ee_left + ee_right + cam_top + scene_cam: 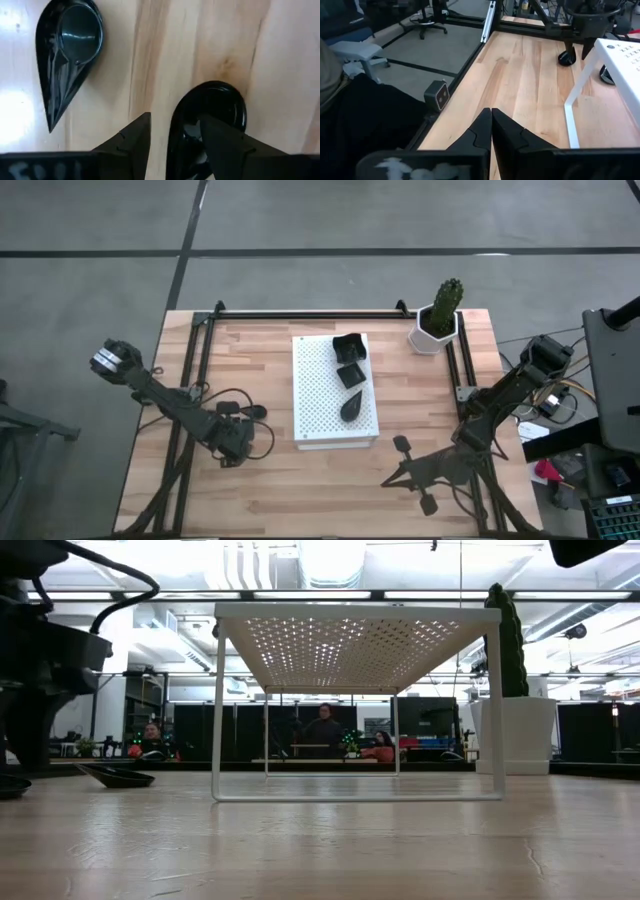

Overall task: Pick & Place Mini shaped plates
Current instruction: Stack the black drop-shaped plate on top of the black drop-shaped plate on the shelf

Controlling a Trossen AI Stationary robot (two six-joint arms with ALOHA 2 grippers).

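Note:
Three mini shaped plates, dark and glossy, lie on the white perforated board (320,405): a square one (348,347), a smaller one (351,375) and a teardrop (351,408). Left of the board, a teardrop plate (65,55) and an oval plate (210,117) rest flat on the wooden table. My left gripper (175,117) is open and points down over the oval plate. One finger (220,142) is over the plate's hollow and the other (135,142) is outside its rim. My right gripper (491,125) is shut and holds nothing, near the table's front right. My left gripper comes at the oval plate from above, its fingers on either side of the plate's far rim. I cannot tell whether a finger touches the plate. The plate lies flat on the table.
A white hexagonal pot with a cactus (437,320) stands at the far right corner. The board stands on thin legs (217,710), with open room beneath it. Black frame rails (300,313) run along the table's far, left and right sides. People sit in the room beyond the table.

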